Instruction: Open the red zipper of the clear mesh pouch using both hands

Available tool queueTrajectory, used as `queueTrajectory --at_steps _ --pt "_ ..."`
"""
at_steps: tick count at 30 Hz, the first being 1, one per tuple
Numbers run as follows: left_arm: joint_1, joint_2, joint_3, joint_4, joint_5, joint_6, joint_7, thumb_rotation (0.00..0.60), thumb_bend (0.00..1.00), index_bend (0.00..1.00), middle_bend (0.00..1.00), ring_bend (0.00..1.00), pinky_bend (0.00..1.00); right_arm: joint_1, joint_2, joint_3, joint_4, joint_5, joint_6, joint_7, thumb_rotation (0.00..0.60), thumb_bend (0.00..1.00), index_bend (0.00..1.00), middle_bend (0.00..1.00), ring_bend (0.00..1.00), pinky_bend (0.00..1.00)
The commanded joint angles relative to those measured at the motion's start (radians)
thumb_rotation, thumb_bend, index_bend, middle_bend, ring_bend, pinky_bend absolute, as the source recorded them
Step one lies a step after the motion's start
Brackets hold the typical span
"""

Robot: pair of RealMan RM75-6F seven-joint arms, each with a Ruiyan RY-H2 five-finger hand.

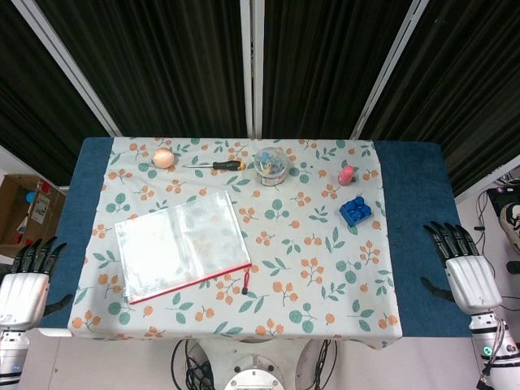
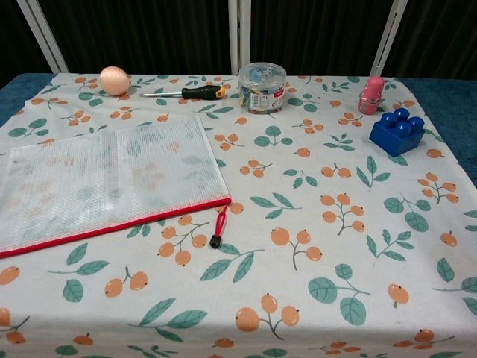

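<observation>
One clear mesh pouch (image 1: 180, 244) with a red zipper (image 1: 192, 282) is laid flat on the tabletop (image 1: 325, 268)'s left half. One left robot hand (image 1: 27, 280) and one right robot hand (image 1: 463, 264), both released with fingers apart, are shown only in the head view.

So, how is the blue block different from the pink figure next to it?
The blue block is wide, low and angular with round studs on top; the pink figure is narrow, rounded and stands upright. The block lies nearer the robot, the figure further back. Both rest apart on the patterned tablecloth, right of the pouch.
</observation>
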Motion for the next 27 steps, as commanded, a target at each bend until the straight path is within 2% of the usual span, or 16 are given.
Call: queueTrajectory --at_steps 1,8,13,16,20,24,27 --pt "-0.001 0.006 0.006 -0.012 -0.004 -0.011 0.001 0.600 0.05 0.14 0.08 0.03 0.11 0.006 -0.004 0.002 0.002 0.000 -0.005 0.002 0.600 0.10 0.00 0.07 0.00 0.00" --pt "-0.012 0.019 0.007 -0.038 0.020 -0.015 0.003 0.600 0.05 0.14 0.08 0.03 0.11 0.011 0.001 0.005 0.002 -0.007 0.005 0.007 0.600 0.10 0.00 0.07 0.00 0.00" --pt "-0.078 0.019 -0.016 -0.083 0.096 -0.042 0.026 0.600 0.06 0.14 0.11 0.05 0.11 0.011 0.026 0.015 -0.014 -0.012 0.024 0.011 0.600 0.12 0.00 0.07 0.00 0.00" --pt "-0.169 0.008 -0.035 -0.122 0.166 -0.124 0.048 0.600 0.08 0.18 0.13 0.05 0.11 0.017 0.048 0.026 -0.035 -0.018 0.034 0.002 0.600 0.11 0.00 0.07 0.00 0.00" --pt "-0.330 -0.044 -0.064 -0.147 0.232 -0.303 0.050 0.600 0.10 0.25 0.14 0.06 0.11 0.030 0.073 0.033 -0.072 -0.032 0.032 -0.012 0.600 0.12 0.00 0.07 0.00 0.00" --pt "-0.487 -0.137 -0.097 -0.107 0.250 -0.481 0.049 0.600 0.16 0.31 0.16 0.06 0.11 0.037 0.083 0.030 -0.097 -0.037 0.021 -0.035 0.600 0.12 0.00 0.07 0.00 0.00" --pt "-0.586 -0.220 -0.125 -0.056 0.230 -0.588 0.036 0.600 0.21 0.32 0.16 0.06 0.11 0.035 0.082 0.026 -0.105 -0.037 0.021 -0.045 0.600 0.12 0.00 0.07 0.00 0.00"
